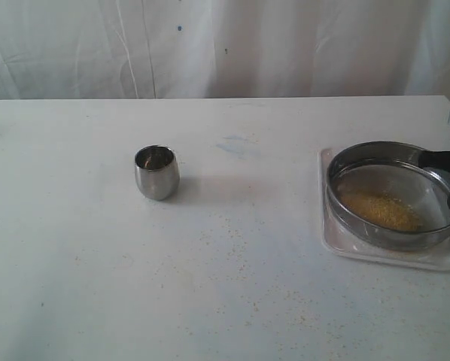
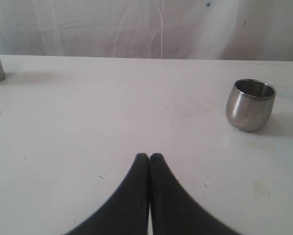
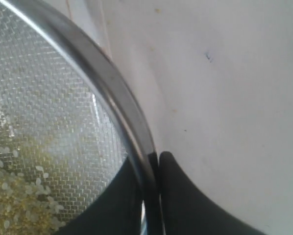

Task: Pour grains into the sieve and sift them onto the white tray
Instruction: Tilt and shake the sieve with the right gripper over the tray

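Holds the sieve (image 1: 388, 194) by its rim near the right edge of the tabletop, the right end effector (image 3: 155, 157) clamped narrow on the steel ring, one finger inside and one outside, probably to shake it directly over the white tray (image 1: 390, 258). Shows the grains (image 1: 381, 209) heaped on the mesh, so sifting seems unfinished. Parks the left end effector (image 2: 149, 157) closed and empty. Has the steel cup (image 1: 156, 172) upright mid-tabletop, well apart.

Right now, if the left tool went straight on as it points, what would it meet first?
Probably nothing: the shut left tool aims across the table, missing the steel cup, toward the curtain.
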Robot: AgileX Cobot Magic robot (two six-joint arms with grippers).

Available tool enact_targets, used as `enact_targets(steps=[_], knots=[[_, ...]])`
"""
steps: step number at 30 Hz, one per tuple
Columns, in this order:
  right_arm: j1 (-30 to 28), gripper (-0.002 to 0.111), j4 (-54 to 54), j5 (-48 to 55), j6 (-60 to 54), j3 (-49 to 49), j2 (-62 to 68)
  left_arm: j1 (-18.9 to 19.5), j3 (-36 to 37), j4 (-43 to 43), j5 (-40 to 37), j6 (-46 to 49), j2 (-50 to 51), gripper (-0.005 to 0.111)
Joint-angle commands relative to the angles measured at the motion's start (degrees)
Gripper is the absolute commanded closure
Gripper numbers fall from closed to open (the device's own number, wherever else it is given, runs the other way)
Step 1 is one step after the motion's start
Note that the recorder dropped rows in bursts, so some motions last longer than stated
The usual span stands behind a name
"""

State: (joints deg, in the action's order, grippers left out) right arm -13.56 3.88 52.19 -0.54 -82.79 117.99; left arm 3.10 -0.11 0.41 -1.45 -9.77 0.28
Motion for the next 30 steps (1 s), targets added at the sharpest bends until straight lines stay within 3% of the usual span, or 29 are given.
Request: enact_targets(steps=[1,4,7,19,30], knots=[[-0.23,0.108,-0.73,-2.11,-0.45,0.01,-1.75,-0.45,0.11,0.04,0.47,-0.55,-0.28,0.107],[-0.88,0.108,1.07,-2.87,-1.38,-2.09,-1.63,-0.45,0.11,0.04,0.47,-0.55,-0.28,0.107],[-3.47,0.108,6.17,3.54,-6.03,-6.48,-1.63,-0.45,0.11,0.04,0.47,-0.55,-0.28,0.107],[-5.94,0.108,17.74,8.35,-11.77,-5.66,-1.11,-0.45,0.11,0.04,0.47,-0.55,-0.28,0.107],[-8.45,0.108,18.17,12.49,-14.69,-5.66,3.22,-0.45,0.11,0.04,0.47,-0.55,-0.28,0.107]])
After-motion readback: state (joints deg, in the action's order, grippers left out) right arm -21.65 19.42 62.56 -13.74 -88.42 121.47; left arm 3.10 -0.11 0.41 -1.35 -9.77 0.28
